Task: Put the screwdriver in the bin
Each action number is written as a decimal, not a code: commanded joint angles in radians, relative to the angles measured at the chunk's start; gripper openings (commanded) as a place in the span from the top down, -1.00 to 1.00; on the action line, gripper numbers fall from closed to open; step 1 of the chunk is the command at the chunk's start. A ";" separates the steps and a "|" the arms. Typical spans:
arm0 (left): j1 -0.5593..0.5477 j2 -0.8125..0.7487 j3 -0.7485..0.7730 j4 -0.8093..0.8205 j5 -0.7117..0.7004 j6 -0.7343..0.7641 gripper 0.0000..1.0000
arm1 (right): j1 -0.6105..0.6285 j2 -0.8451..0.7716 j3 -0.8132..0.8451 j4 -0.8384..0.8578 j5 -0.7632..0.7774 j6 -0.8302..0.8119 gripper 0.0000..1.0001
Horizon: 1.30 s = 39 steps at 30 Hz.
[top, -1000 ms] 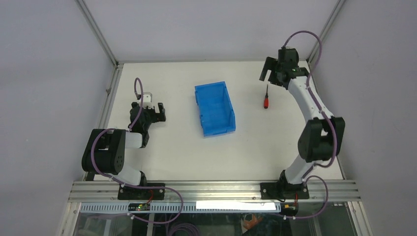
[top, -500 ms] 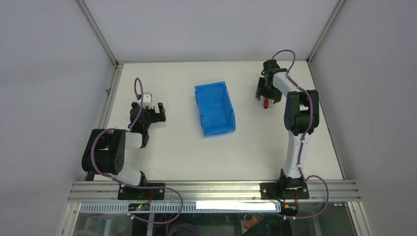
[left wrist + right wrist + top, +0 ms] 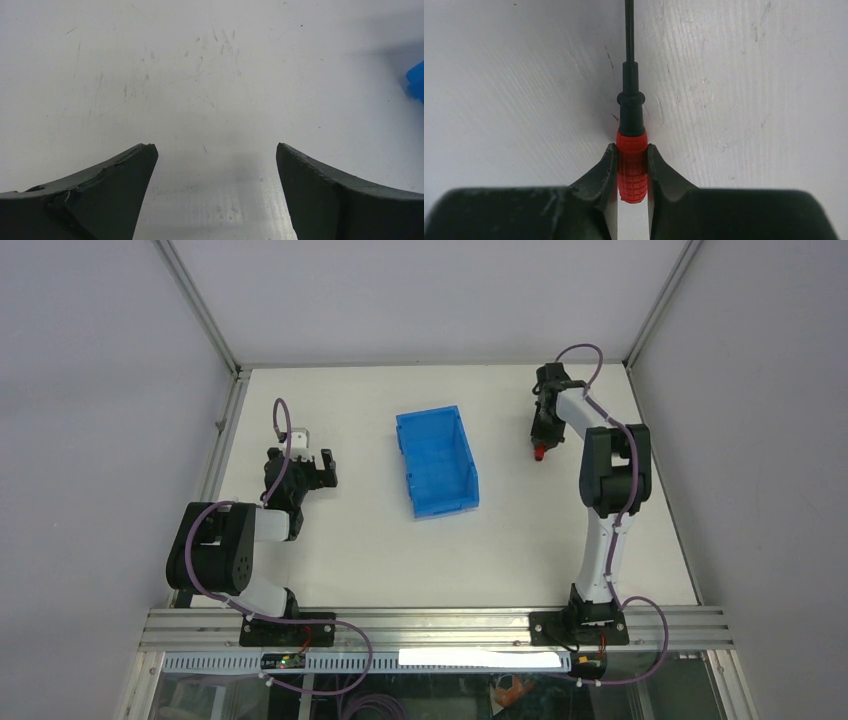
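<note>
The right fingers were closed on the ribbed red handle of the screwdriver, which lay on the desk at the far right. It was to the right of the blue bin and well apart from it, its thin black shaft pointing away from the wrist. The tool appeared light and rigid, and its textured handle, the thickest part, looked the surest place to hold, since the slim shaft would likely slip or pivot. The left fingers stood wide apart over the desk on the left, holding nothing.
</note>
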 commanded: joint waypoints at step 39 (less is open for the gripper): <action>-0.005 -0.023 0.003 0.026 0.010 -0.016 -0.98 | 0.723 -0.298 -0.009 0.046 0.151 0.007 0.81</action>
